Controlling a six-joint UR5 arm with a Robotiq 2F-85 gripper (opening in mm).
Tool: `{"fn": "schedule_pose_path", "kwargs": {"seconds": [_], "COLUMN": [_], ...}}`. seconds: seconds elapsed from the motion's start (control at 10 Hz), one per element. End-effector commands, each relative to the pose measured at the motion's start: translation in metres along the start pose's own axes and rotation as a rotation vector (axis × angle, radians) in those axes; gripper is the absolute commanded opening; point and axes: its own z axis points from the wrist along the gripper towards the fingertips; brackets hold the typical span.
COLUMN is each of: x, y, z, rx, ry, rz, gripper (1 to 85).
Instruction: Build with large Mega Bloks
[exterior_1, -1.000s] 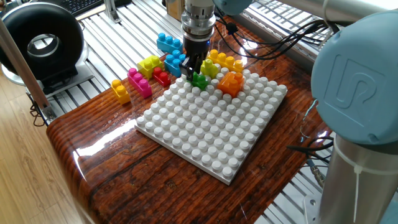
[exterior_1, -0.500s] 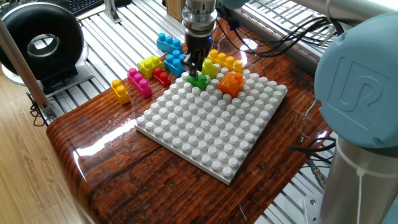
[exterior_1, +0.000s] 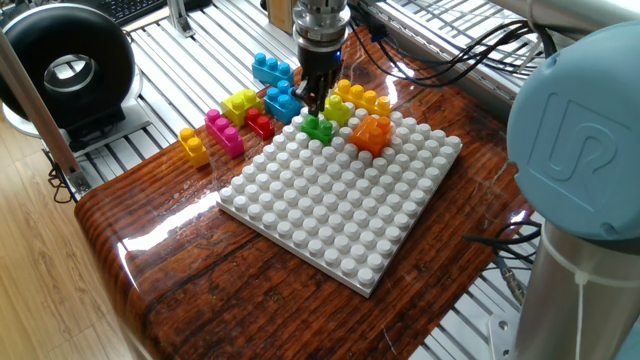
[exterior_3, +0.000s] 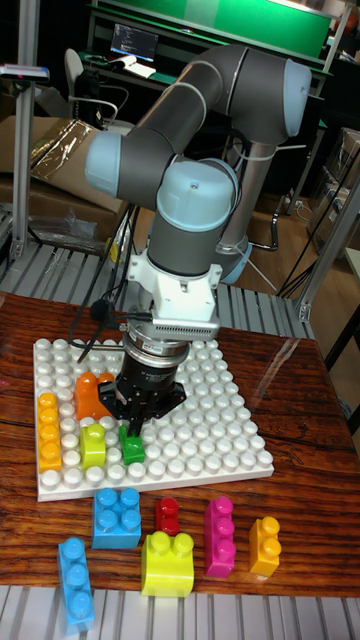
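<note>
- My pincer (exterior_3: 131, 424) is pointing straight down at the white baseplate (exterior_3: 230, 445), its two fingers nearly closed together just above the small green brick (exterior_3: 131, 444).
- That green brick (exterior_1: 319, 128) is sitting on the baseplate's (exterior_1: 330, 250) studs one row in from the edge that faces the loose bricks, directly under my fingers.
- The lime brick (exterior_3: 93, 446) is standing on the baseplate just beside the green one, on the side toward the yellow brick.
- The orange brick (exterior_3: 91, 393) is sitting on the baseplate just behind the lime one, partly hidden by my pincer in the tall fixed view.
- The long yellow brick (exterior_3: 47, 430) is lying along the baseplate's side edge, near the orange and lime bricks.
- Off the baseplate, on the wooden table (exterior_1: 200, 270), the rest are lying loose in front of that same edge: a wide blue brick (exterior_3: 117, 517), a small red brick (exterior_3: 167, 516), a big yellow-green brick (exterior_3: 167, 563), a magenta brick (exterior_3: 218, 537), a small yellow-orange brick (exterior_3: 264, 545) and a narrow blue brick (exterior_3: 75, 583) farthest out.
</note>
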Motion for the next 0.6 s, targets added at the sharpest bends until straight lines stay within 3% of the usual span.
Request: {"fn": "schedule_pose_path", "kwargs": {"seconds": [0.0,0.2,0.5], "x": [-0.001,-0.004,-0.010], "y": [-0.001,-0.001,0.003], "z": [-0.002,0.001,0.009], "rx": [0.001,0.003,0.006], "ry": [-0.004,-0.010,-0.023], "rz": [0.029,0.040,0.054], "gripper": [9.7,2.7,1.0]}}
